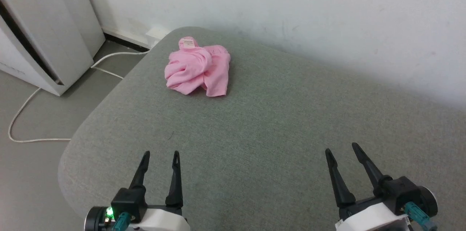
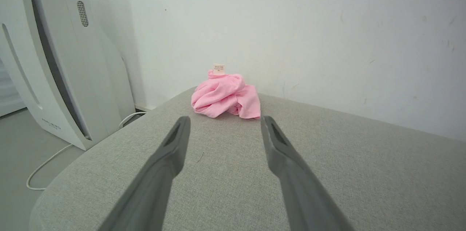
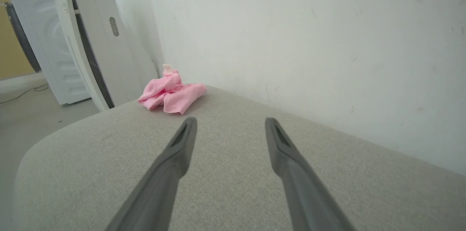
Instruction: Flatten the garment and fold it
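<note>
The garment is a crumpled pink heap with a small white label sticking up, lying near the far left corner of a grey cushioned surface. It also shows straight ahead in the left wrist view and to the upper left in the right wrist view. My left gripper stands open at the near left edge, well short of the garment. At the near right, my right gripper is open too, empty.
A white wall runs close behind the cushion. On the floor to the left stands a white appliance, with a white cable trailing across the grey floor. The cushion's rounded left edge drops to the floor.
</note>
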Controlling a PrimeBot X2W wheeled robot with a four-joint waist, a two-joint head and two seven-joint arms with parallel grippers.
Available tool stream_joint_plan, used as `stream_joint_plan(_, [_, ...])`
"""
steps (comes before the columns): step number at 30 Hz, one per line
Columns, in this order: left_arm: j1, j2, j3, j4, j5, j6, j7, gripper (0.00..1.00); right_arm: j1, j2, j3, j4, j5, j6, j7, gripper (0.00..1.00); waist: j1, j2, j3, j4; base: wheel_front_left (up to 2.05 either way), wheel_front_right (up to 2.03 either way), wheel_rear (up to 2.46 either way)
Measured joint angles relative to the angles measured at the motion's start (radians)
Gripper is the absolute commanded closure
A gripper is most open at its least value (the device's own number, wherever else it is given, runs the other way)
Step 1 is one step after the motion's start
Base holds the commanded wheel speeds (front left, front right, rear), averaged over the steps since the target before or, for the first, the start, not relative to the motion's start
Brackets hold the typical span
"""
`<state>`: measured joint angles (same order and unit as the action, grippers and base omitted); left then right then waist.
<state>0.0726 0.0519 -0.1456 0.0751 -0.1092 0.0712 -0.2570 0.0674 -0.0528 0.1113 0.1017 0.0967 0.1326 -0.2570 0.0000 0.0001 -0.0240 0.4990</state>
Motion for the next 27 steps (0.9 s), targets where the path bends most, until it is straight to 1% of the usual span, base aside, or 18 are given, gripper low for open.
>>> stream_joint_plan(3, [-0.021,0.002,0.007,0.001,-0.006,-0.01,0.0,0.0,-0.001,0.0,-0.003,-0.011,-0.011,0.0,0.0,0.0,0.0001,0.0,0.024,-0.014,0.0,0.0,0.0])
stream_joint_plan(7, [-0.109,0.02,0.011,0.044,-0.016,-0.043,0.008,0.0,-0.013,0.0,0.001,-0.03,-0.044,0.0,0.0,0.0,0.0001,0.0,0.069,-0.036,0.0,0.0,0.0])
stream_joint_plan(12, [-0.296,0.084,0.026,0.117,-0.027,-0.09,0.13,0.0,-0.042,-0.001,0.021,-0.071,-0.079,0.0,0.003,0.0,0.0002,0.0,0.138,-0.07,0.0,0.0,0.0])
stream_joint_plan(14, [-0.388,0.113,0.057,0.14,-0.05,-0.097,0.189,0.0,-0.058,-0.009,0.036,-0.097,-0.089,0.0,0.013,0.0,0.0002,0.0,0.171,-0.086,0.0,0.0,0.0])
stream_joint_plan(17, [-0.524,0.175,0.083,0.187,-0.072,-0.122,0.3,0.0,-0.083,-0.022,0.055,-0.144,-0.095,0.0,0.032,0.0,0.0002,0.0,0.22,-0.112,0.0,0.0,0.0])
stream_joint_plan(19, [-0.609,0.218,0.086,0.244,-0.087,-0.149,0.395,0.0,-0.095,-0.032,0.064,-0.176,-0.097,0.0,0.044,0.0,0.0003,0.0,0.254,-0.13,0.0,0.0,0.0])
stream_joint_plan(20, [-0.651,0.233,0.096,0.276,-0.109,-0.158,0.445,0.0,-0.102,-0.038,0.072,-0.191,-0.097,0.0,0.049,0.0,0.0003,-0.0001,0.271,-0.139,0.0,0.0,0.0])
stream_joint_plan(22, [-0.725,0.281,0.096,0.334,-0.132,-0.174,0.548,0.0,-0.115,-0.045,0.086,-0.219,-0.097,0.0,0.064,0.0,0.0003,0.0,0.305,-0.159,0.0,0.0,0.0])
stream_joint_plan(24, [-0.804,0.315,0.111,0.387,-0.178,-0.185,0.616,0.0,-0.129,-0.052,0.095,-0.244,-0.097,-0.001,0.073,0.0,0.0003,0.0,0.338,-0.179,0.0,0.0,0.0])
stream_joint_plan(27, [-0.905,0.363,0.109,0.462,-0.226,-0.193,0.738,0.0,-0.153,-0.059,0.102,-0.273,-0.096,-0.001,0.081,0.0,0.0003,0.0,0.387,-0.211,0.0,0.0,0.0])
